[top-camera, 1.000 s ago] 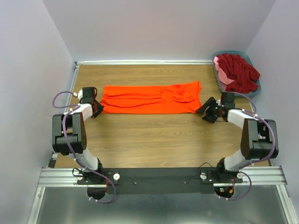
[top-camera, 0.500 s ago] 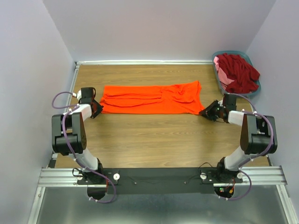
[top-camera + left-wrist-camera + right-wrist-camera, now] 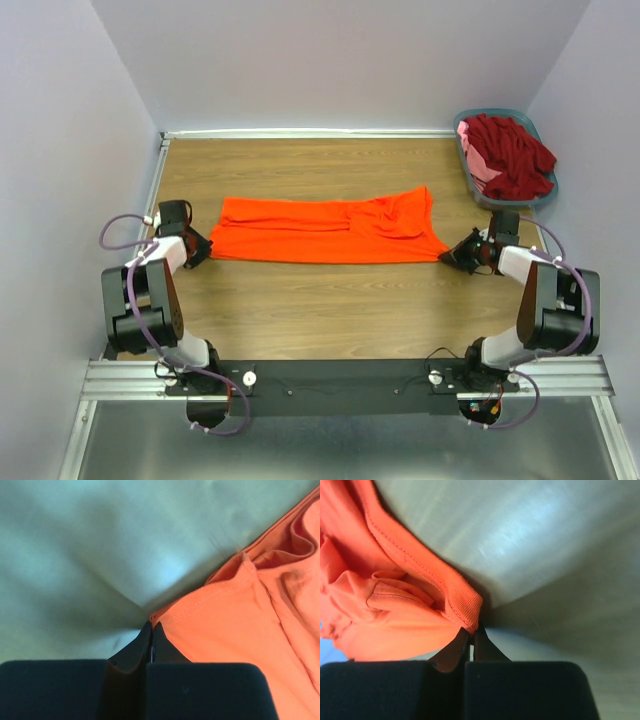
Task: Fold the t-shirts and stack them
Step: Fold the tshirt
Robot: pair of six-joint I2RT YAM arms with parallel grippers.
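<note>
Left tool point(image 3: 200, 252): clenched on the near left corner of the orange t-shirt point(image 3: 320, 230), much as it was a second earlier.
Right tool point(image 3: 455, 258): had stood open just beside the shirt's right end, and had since pinched shut on the near right corner.
Orange t-shirt: lay as a long folded strip across the middle of the worktop point(image 3: 320, 310), now drawn wider at both near corners.
Meaning: both corners seemed secured, so the next fold could probably begin.
Other shirts: dark red t-shirts point(image 3: 510, 150) were heaped in the basket point(image 3: 467, 172) at far right.
Writing: none readable anywhere.
</note>
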